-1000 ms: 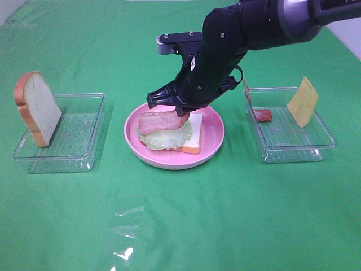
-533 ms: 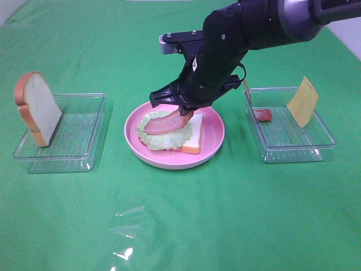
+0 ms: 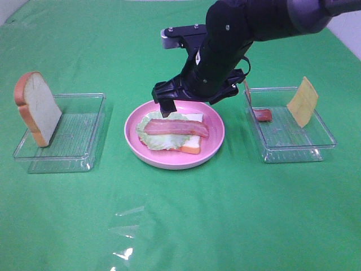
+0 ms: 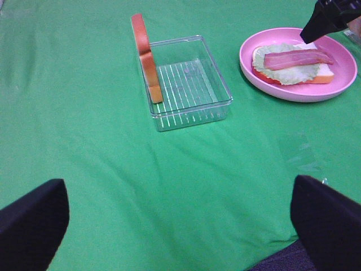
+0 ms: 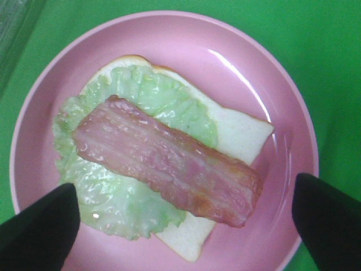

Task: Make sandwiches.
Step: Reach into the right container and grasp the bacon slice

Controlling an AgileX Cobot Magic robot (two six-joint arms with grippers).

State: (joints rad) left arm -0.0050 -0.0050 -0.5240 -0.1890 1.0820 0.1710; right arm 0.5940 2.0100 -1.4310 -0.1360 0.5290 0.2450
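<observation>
Right wrist: bacon strip (image 5: 169,169) lies on lettuce (image 5: 107,209) beneath parted tool (image 5: 183,223).

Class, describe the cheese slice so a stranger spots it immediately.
On the green cloth, find the clear tray right of the pink plate. The cheese slice leans against its right wall: an orange-yellow square, unlike the small red tomato slice nearby.
</observation>
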